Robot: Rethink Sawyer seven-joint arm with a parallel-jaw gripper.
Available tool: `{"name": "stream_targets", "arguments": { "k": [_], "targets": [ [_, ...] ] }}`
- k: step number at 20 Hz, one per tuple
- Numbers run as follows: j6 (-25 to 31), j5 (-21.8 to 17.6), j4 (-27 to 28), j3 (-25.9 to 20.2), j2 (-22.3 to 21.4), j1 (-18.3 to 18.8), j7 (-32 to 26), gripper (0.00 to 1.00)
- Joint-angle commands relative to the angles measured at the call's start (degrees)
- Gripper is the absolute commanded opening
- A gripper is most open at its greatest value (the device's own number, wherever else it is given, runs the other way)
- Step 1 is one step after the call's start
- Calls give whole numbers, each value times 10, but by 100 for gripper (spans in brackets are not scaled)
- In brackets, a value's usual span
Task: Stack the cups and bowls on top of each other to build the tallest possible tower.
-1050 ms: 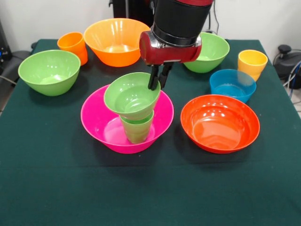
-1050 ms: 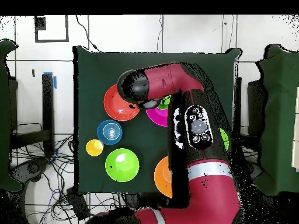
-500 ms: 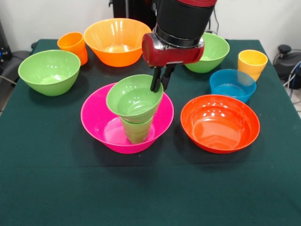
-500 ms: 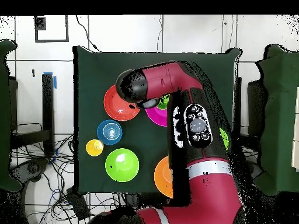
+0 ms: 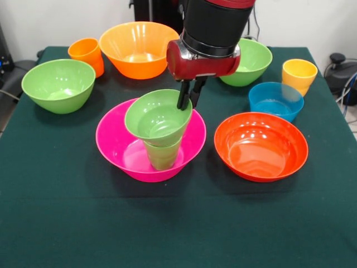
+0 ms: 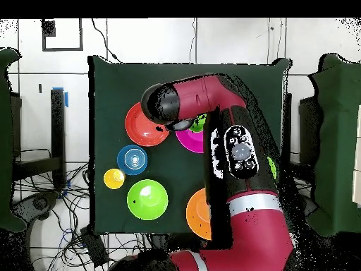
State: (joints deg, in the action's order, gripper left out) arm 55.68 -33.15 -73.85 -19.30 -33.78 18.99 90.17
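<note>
Right now the claw (image 5: pixel 187 101) is pinching the far rim of the small green bowl (image 5: pixel 158 117), fingers closed on it. That bowl is sitting tilted on the green cup (image 5: pixel 162 153), which is standing inside the pink bowl (image 5: pixel 114 146) mid-counter (image 5: pixel 67 223). Red-orange bowl (image 5: pixel 260 145) is lying just beside, blue bowl (image 5: pixel 275 100) and yellow cup (image 5: pixel 299 75) behind it.

Small bowl (image 5: pixel 158 118) sits tilted on a cup (image 5: pixel 162 154), which seemingly stands inside the big bowl (image 5: pixel 117 148); gripper (image 5: pixel 188 96) at its rim.
</note>
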Motion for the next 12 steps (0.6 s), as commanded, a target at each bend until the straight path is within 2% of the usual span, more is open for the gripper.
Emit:
{"name": "stream_targets", "arguments": {
  "k": [1, 12],
  "targets": [
    [39, -65, 12, -30, 31, -4, -187, 0],
    [47, -84, 10, -29, 29, -8, -178, 0]
  ]
}}
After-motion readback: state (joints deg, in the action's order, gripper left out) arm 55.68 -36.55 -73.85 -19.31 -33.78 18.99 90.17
